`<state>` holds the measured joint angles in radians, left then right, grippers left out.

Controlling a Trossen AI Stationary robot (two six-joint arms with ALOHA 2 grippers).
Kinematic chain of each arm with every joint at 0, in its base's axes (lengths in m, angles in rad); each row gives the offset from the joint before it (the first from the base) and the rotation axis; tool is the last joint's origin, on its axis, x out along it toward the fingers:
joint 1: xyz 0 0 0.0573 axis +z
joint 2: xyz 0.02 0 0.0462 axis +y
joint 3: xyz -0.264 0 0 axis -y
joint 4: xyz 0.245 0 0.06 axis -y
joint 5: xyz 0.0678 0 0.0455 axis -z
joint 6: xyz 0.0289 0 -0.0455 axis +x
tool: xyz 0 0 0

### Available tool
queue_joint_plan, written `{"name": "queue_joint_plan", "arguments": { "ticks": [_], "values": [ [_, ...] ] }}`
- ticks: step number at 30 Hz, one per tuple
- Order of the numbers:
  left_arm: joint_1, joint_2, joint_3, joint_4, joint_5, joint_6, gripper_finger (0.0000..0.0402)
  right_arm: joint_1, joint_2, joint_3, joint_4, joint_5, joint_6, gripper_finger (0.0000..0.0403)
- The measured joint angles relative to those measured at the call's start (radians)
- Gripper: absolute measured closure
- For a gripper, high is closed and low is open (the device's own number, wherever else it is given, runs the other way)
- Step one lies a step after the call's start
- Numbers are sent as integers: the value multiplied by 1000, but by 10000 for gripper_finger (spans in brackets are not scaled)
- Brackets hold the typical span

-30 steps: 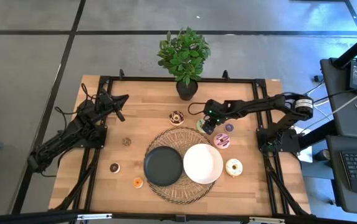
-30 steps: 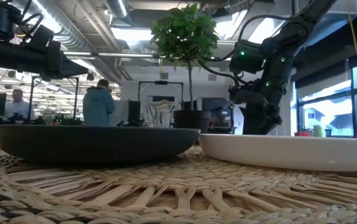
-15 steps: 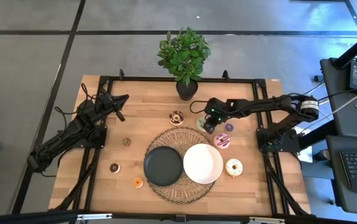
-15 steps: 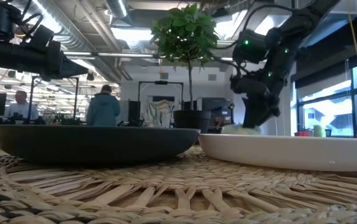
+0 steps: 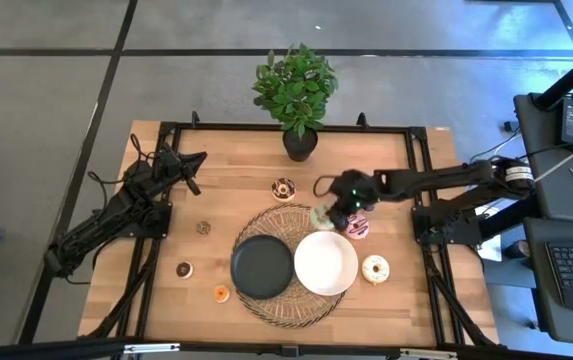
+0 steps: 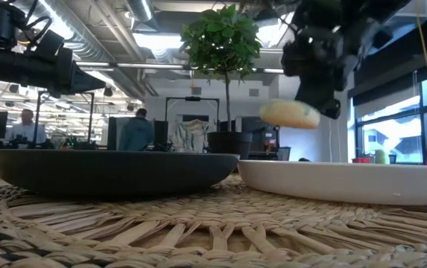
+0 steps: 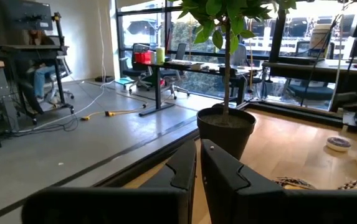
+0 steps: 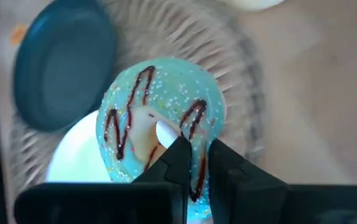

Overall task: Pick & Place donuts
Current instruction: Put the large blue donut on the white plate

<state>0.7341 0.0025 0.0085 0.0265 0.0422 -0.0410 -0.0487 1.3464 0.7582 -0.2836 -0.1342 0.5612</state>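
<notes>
While the left gripper [image 5: 194, 158] waits with its jaws pressed shut at the far-left corner of the table [image 5: 216, 180], the right gripper [image 5: 333, 216] is the one at work: its jaws are pinched narrow on the ring of a green donut [image 8: 159, 134] with dark icing zigzags, one finger through the hole. From the low view that donut [image 6: 291, 114] hangs in the air, clear of the white plate [image 6: 347, 181], which sits beside the black plate [image 6: 109, 171] on the woven mat [image 6: 198, 231].

Seen from above, nearest lie an orange donut [image 5: 221, 293] and a chocolate one [image 5: 184, 269] on the left side of the table, and a cream donut [image 5: 375, 268] just right of the white plate [image 5: 325, 263]. The held donut [image 5: 322, 215] is over the mat's far edge, just beyond the white plate. A pink donut [image 5: 357, 228] lies just right of the gripper, partly under the arm. Farther back are a small brown donut [image 5: 203, 228] and a chocolate-and-white one [image 5: 283, 188], then the potted plant [image 5: 296, 95] at the far edge
</notes>
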Motion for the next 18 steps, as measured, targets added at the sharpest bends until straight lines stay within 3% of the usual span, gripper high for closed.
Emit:
{"name": "queue_joint_plan", "arguments": {
  "ticks": [9, 14, 18],
  "values": [
    [0, 0, 0, 0, 0, 1, 382, 213, 7, 0, 11, 112, 173, 365],
    [0, 0, 0, 0, 0, 1, 382, 268, 46, -1, 15, 204, 200, 362],
    [0, 0, 0, 0, 0, 0, 382, 273, 93, -1, 13, 219, 197, 362]
  ]
}}
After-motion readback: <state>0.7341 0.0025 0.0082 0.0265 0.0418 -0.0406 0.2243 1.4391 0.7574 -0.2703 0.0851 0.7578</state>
